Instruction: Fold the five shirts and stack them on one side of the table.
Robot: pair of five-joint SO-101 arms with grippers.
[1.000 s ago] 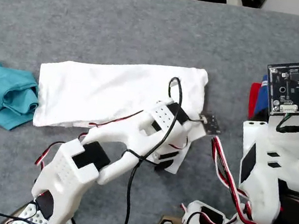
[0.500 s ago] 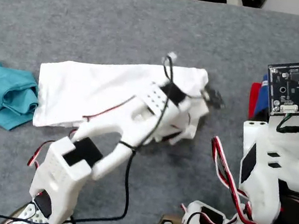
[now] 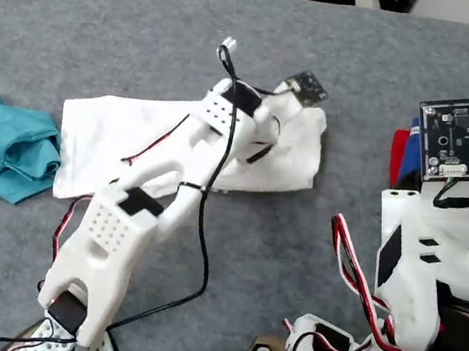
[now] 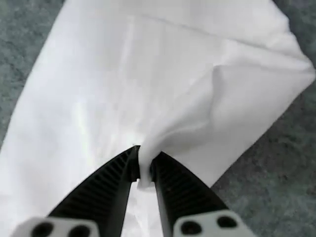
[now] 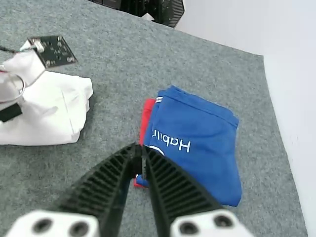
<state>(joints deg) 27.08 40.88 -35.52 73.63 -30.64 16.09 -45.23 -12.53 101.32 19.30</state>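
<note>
Your left pincer (image 4: 144, 162) is clamped on a thin pinch of the white shirt (image 4: 173, 74); it may slip free mid-fold.

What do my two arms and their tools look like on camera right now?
The left arm and right arm are white plastic with black motors, trailing black and red cables. The left tool and right tool have black ribbed fingers.
</note>
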